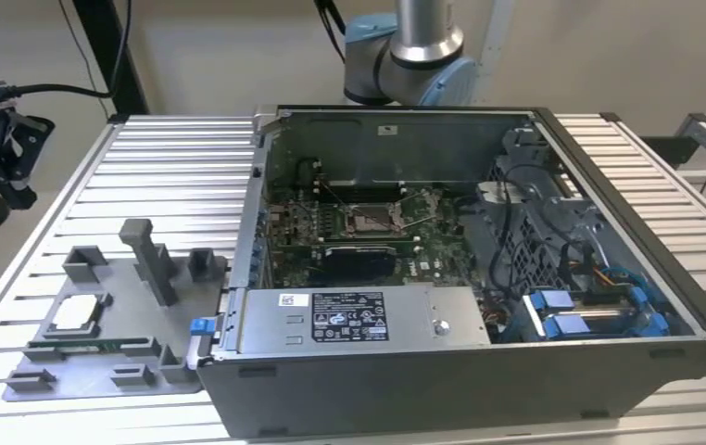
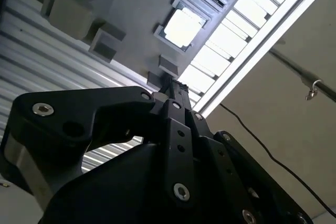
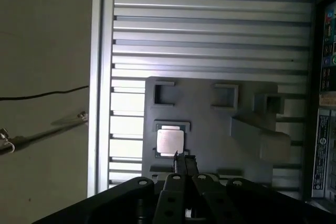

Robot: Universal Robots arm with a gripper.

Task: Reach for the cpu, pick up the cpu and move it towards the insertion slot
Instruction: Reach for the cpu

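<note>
Cpu (image 1: 78, 313) rests on grey tray (image 1: 87, 371) — ribbed metal table (image 1: 168, 167).

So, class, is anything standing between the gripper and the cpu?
Nothing visible. In the first wrist view the cpu lies uncovered in its grey tray, just beyond the gripper, with nothing over it.

The arm (image 1: 418, 57) is a smooth silver tube (image 1: 427, 20) set into rounded grey joint housings (image 1: 434, 79), one of them closed by a pale blue cap (image 1: 371, 28). The gripper (image 2: 170, 85) is matt black, built of flat link plates (image 2: 89, 114) with rounded ends. These are pinned with bright silver screws (image 2: 43, 109), and small dark holes run along the central bars. In the first wrist view the links narrow to slim black fingers (image 3: 179, 163).
</note>
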